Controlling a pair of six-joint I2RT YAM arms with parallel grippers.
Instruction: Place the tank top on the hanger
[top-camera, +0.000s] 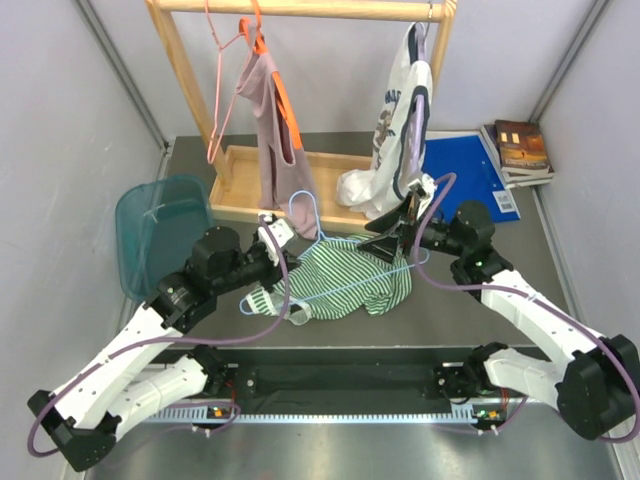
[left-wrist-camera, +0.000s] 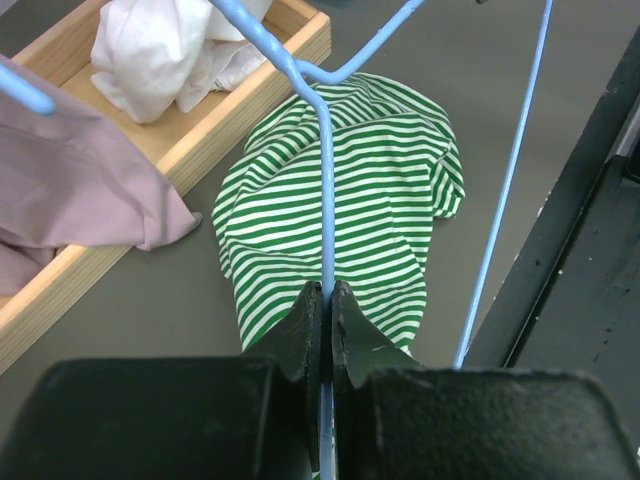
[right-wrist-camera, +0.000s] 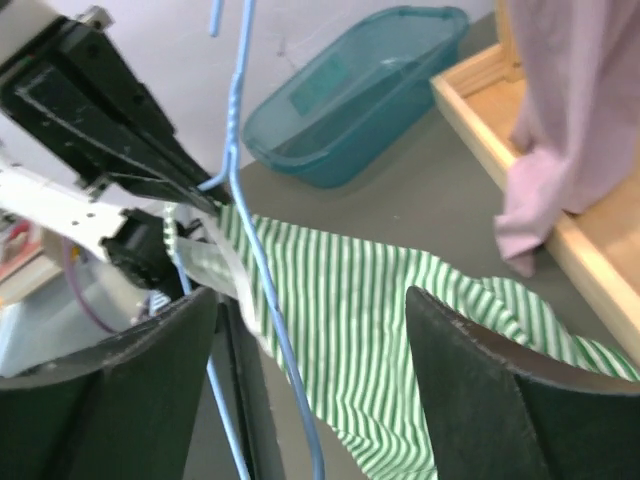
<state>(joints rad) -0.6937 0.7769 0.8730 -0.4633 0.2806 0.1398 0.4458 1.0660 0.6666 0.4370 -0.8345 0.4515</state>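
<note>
My left pincer (left-wrist-camera: 323, 305) is clamped on one wire of the hanger (left-wrist-camera: 324, 190), which runs straight out from the fingers over the tank top (left-wrist-camera: 370, 170). The tank top lies crumpled on the counter (top-camera: 430, 310), just in front of the rack's wooden tray (top-camera: 235, 185). From above, the hanger (top-camera: 330, 285) is tilted across the tank top (top-camera: 355, 280), with its hook pointing toward the tray and the left pincer (top-camera: 280, 248) at its left side.

My right pincer (right-wrist-camera: 310, 300) is spread wide and holds nothing. It hangs over the striped cloth, with the hanger wire (right-wrist-camera: 250, 230) crossing the view between its fingers. From above, it (top-camera: 385, 248) sits at the tank top's far right edge.

It's crowded close by. The mauve top (top-camera: 275, 130) hangs down into the tray, its hem just left of the tank top. The white top (top-camera: 400, 120) is bunched in the tray right behind my right pincer. A teal bin (top-camera: 160, 230) stands to the left, beside my left arm. Books (top-camera: 522, 150) and a blue folder (top-camera: 470, 170) lie well apart at the far right.
</note>
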